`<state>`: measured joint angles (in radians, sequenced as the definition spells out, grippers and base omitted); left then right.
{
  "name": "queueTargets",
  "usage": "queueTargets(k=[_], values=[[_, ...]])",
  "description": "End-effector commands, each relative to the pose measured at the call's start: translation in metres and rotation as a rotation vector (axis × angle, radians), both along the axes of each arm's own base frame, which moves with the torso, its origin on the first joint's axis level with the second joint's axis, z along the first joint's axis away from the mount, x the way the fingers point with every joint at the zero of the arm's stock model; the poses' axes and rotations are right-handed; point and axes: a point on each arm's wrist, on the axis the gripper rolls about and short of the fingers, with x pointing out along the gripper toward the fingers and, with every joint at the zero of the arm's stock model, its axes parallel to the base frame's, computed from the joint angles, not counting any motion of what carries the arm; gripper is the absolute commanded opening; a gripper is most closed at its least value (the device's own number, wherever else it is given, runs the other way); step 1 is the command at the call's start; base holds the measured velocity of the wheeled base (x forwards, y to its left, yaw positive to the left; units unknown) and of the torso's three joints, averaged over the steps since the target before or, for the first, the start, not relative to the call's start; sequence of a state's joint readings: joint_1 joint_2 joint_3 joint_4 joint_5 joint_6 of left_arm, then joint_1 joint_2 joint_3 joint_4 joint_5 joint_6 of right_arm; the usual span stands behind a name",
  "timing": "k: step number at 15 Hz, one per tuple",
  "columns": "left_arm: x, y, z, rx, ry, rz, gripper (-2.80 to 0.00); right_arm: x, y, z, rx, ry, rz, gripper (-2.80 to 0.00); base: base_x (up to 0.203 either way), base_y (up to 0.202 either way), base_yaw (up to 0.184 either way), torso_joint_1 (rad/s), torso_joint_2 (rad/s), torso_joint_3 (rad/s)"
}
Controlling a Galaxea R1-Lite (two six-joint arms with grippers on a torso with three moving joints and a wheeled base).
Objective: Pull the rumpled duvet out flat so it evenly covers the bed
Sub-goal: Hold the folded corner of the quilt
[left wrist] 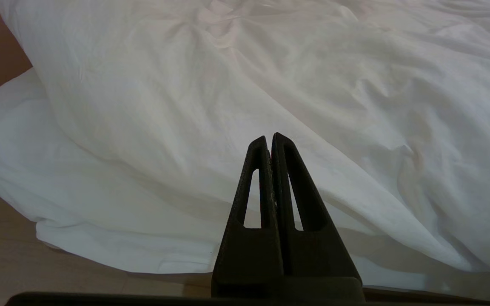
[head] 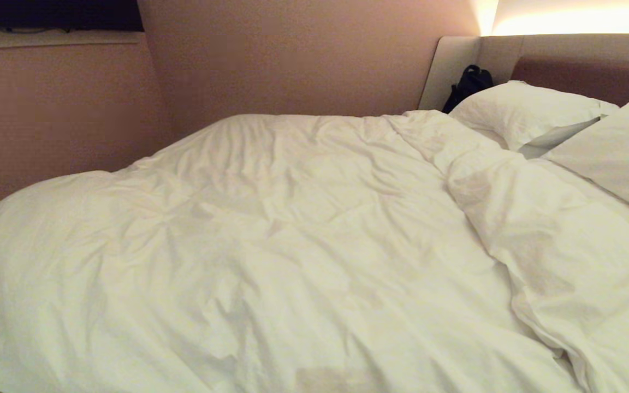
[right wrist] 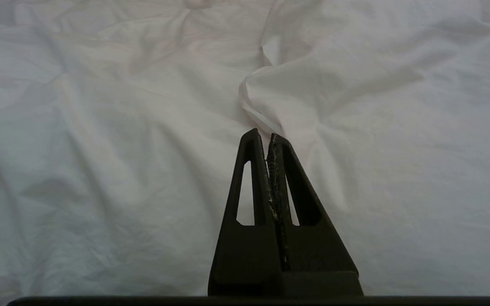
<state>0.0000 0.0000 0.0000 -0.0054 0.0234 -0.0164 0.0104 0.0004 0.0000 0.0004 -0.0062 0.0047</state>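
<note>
Nearest the robot, both claws are seen only in the wrist views; neither appears in the head view. The left claw [left wrist: 269,137] is closed, fingers pressed together with nothing between them, and is held above the near left margin of the bed [left wrist: 24,170], where the duvet's edge overhangs the fitted sheet [left wrist: 79,221] and a strip of floor [left wrist: 11,255] is visible. The right claw [right wrist: 263,132] is likewise closed and empty, and is aimed at a raised fold [right wrist: 266,89] in the cloth (probably the seam between the two layers).

In the head view the duvet [head: 249,240] is spread over most of the mattress, wrinkled throughout. At about 3 to 4 o'clock a long diagonal ridge [head: 489,218] is seen where the quilt is doubled over, so the side toward the pillows is judged unevenly covered.

Farther off, at 1 to 2 o'clock, two pillows [head: 533,109] are propped toward the headboard [head: 576,60]. A dark bag-like object [head: 468,84] sits in the corner at 1 o'clock. No pull is judged begun; the arms appear parked.
</note>
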Motion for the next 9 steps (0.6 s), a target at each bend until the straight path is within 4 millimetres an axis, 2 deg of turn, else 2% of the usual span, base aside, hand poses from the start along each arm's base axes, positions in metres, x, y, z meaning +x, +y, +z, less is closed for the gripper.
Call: queueTargets(k=[1,3,5,9], values=[[0.0000,0.0000,0.0001,-0.001,-0.001,0.000,-2.80,0.0000,0.0000,0.0000,0.000,-0.001,0.000,-2.80,0.000,0.000,0.000,0.000,0.00,0.000],[0.0000,0.0000,0.0001,-0.005,-0.001,0.000,-2.80,0.0000,0.0000,0.0000,0.000,-0.001,0.000,-2.80,0.000,0.000,0.000,0.000,0.00,0.000],[0.0000,0.0000,0.0001,-0.008,-0.001,0.001,-2.80,0.0000,0.0000,0.0000,0.000,-0.001,0.000,-2.80,-0.002,0.088,0.000,-0.001,0.00,0.002],[0.0000,0.0000,0.0001,-0.008,-0.001,0.001,-2.80,0.0000,0.0000,0.0000,0.000,-0.001,0.000,-2.80,0.000,0.191,-0.002,0.002,0.00,0.004]])
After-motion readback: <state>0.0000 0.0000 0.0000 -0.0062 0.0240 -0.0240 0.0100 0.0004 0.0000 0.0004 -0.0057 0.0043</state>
